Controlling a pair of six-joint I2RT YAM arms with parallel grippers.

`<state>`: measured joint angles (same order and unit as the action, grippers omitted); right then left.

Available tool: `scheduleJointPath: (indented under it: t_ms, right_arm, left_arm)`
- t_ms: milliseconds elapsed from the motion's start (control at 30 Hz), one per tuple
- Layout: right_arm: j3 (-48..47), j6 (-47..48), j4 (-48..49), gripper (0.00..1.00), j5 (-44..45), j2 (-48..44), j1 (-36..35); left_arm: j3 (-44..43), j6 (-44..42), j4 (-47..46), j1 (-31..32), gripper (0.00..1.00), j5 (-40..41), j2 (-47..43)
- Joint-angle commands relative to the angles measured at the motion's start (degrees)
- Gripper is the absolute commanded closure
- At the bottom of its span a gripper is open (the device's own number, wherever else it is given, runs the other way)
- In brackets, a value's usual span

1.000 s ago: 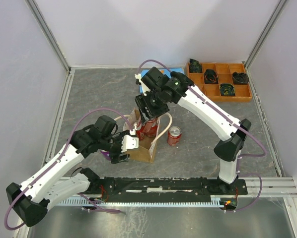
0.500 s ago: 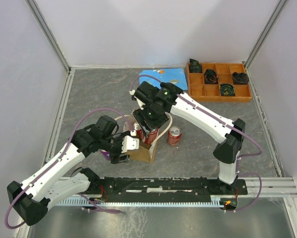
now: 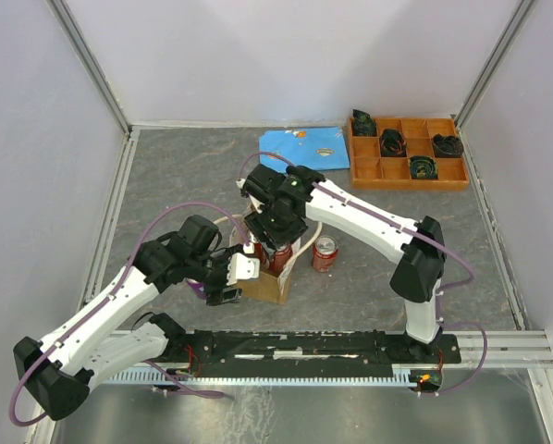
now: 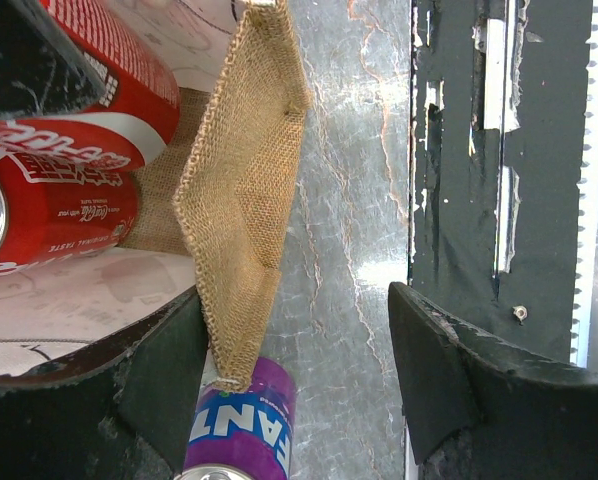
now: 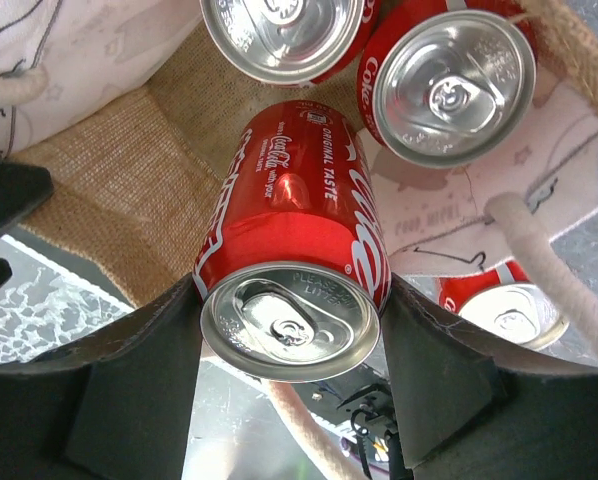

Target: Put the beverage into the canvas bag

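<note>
The canvas bag (image 3: 267, 283) stands open at mid-table; its tan side (image 4: 244, 190) and cream face (image 5: 459, 230) show in the wrist views. My right gripper (image 3: 276, 242) is shut on a red Coca-Cola can (image 5: 294, 290) and holds it tilted in the bag's mouth. Two more red cans (image 5: 449, 85) stand inside the bag. My left gripper (image 4: 294, 370) is open, its jaws on either side of the bag's tan corner at the bag's left side (image 3: 237, 275). It holds nothing.
A red can (image 3: 325, 252) stands on the table right of the bag. A purple Fanta can (image 4: 241, 430) lies under my left gripper. A blue cloth (image 3: 304, 145) and an orange compartment tray (image 3: 408, 151) lie at the back. A black rail (image 3: 304, 347) runs along the near edge.
My right gripper has moved nearer and lower with the red can, down into the bag's mouth, uncovering the blue cloth behind it. The left arm has not moved.
</note>
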<state>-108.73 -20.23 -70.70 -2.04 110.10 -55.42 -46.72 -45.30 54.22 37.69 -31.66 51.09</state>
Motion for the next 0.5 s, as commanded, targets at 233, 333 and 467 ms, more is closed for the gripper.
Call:
scheduleJointPath:
  t_ms: [233, 333, 467]
  right_arm:
    - [0.36, 1.53, 5.83, 1.00, 4.19, 2.97, -0.56]
    - [1.29, 1.99, 5.85, 1.00, 4.70, 3.42, -0.61]
    - [2.62, 2.26, 6.21, 1.00, 5.52, 3.86, -0.70]
  left_arm:
    - [-0.27, -0.90, 1.50, 0.23, 0.24, -1.39, 0.19]
    - [-0.08, -0.64, 1.50, 0.30, 0.24, -1.38, 0.02]
    - [0.04, -0.03, 1.03, 0.30, 0.24, -1.38, -0.17]
